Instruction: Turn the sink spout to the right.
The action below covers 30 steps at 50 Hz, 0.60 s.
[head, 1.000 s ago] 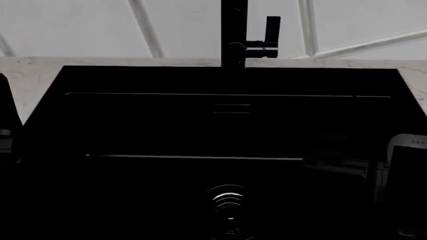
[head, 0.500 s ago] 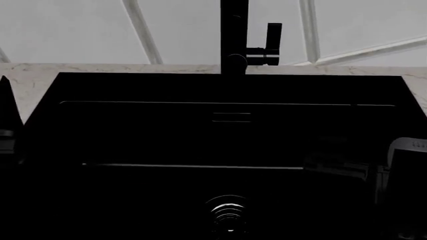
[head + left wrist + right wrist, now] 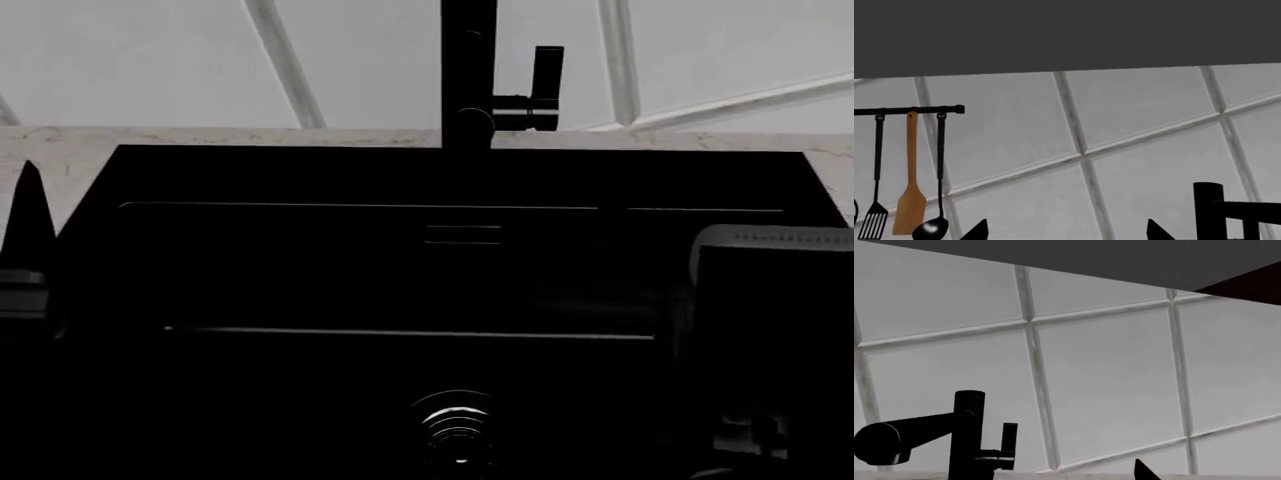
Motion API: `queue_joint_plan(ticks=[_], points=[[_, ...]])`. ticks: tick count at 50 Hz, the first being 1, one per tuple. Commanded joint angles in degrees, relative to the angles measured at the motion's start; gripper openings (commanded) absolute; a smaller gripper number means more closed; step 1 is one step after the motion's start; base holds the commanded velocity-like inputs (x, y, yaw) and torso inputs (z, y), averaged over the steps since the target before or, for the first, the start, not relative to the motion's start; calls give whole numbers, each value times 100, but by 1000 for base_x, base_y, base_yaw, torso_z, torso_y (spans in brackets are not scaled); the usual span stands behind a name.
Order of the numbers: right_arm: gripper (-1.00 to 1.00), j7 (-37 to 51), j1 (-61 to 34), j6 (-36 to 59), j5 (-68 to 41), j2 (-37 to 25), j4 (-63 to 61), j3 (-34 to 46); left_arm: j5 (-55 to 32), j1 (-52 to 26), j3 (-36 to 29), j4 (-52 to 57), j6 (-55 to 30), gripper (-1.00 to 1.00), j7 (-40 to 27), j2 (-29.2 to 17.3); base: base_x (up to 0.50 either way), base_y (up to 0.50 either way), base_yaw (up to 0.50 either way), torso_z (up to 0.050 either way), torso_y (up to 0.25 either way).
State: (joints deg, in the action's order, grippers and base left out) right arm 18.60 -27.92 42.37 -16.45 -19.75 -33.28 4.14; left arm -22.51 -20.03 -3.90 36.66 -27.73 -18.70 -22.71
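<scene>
Sink spout (image 3: 907,435) stuck out from its column behind the sink (image 3: 400,260), well apart from right end effector (image 3: 767,340) & left end effector (image 3: 24,270); couldn't tell if either was open, nothing visibly held.

A black rail (image 3: 907,110) is running along the grey tiled wall (image 3: 1141,120), with a slotted turner (image 3: 874,226), a wooden spatula (image 3: 910,200) and a black ladle (image 3: 933,227) hanging from it side by side.
</scene>
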Motion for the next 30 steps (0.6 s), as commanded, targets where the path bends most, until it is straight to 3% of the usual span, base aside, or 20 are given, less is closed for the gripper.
queue_joint_plan(ticks=[1, 30], points=[[100, 47, -287, 100, 49, 202, 127, 429, -5, 37, -30, 43, 12, 100, 3, -39, 0, 0, 0, 0, 0], [100, -35, -569, 353, -394, 705, -134, 923, 33, 78, -103, 19, 62, 100, -50, -70, 0, 0, 0, 0, 0]])
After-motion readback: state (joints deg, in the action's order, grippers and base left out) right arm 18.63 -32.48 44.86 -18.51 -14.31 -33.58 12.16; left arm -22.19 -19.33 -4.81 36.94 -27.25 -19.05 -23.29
